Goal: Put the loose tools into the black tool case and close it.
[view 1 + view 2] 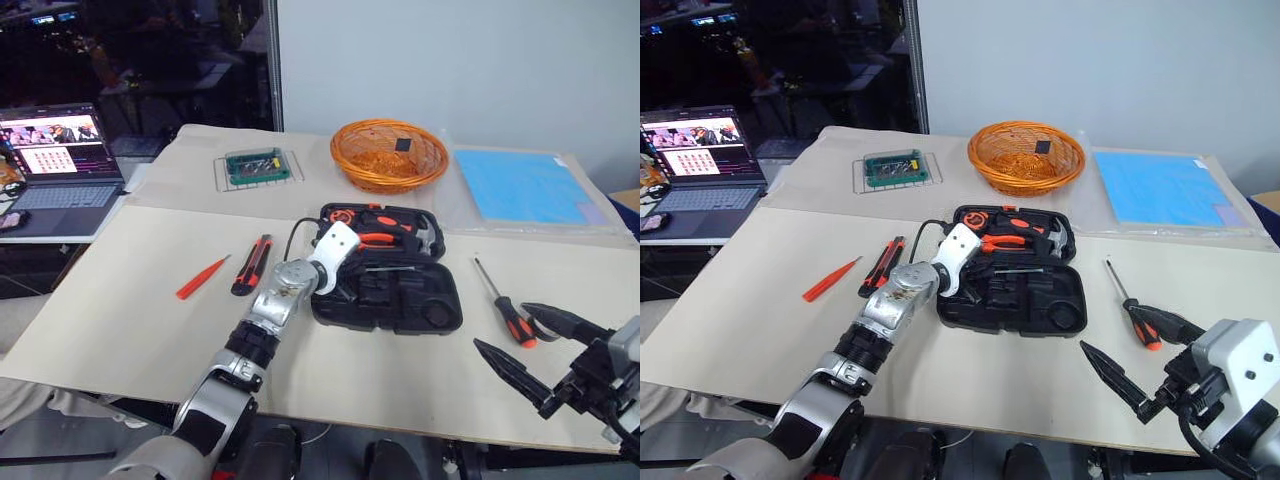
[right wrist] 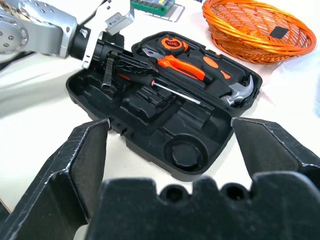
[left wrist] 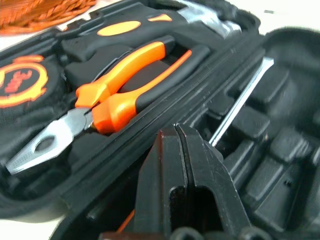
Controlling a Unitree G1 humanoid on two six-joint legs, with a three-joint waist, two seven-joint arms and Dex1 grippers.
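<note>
My left gripper [image 2: 107,70] is squeezed shut and pokes down into the black tool case [image 1: 420,300], which lies open on the surface [image 1: 130,310]. I cannot tell if it is holding anything. A screwdriver [image 2: 165,90] with a black-and-orange handle lies in the case right by my left gripper, with its steel shaft pointing away from it. Just past that gripper, in the far half of the case, sit the orange-handled pliers [image 3: 120,82], a tape measure [image 3: 20,82] and a hammer [image 2: 240,92]. The tape measure has orange writing on it, but I cannot read it.

My right gripper [image 1: 530,345] hangs wide open with nothing in it, near the right side of the case. Just beyond it lies another black-and-orange screwdriver [image 1: 505,305] on the surface, not touching the case.

On the left of my left arm lie the orange-black utility knife [image 1: 252,264] and, farther left, the slim all-orange screwdriver [image 1: 202,277]. They are apart from each other and from the case.

Farther away from both grippers, an orange wicker basket [image 1: 390,155] stands behind the case with a small dark thing [image 1: 402,144] inside. Next to it on the left is a little wire rack [image 1: 257,168] with a green thing on it. On the right lies a blue sheet [image 1: 520,187]. An open laptop [image 1: 55,170] stands far off to the left, its screen lit.
</note>
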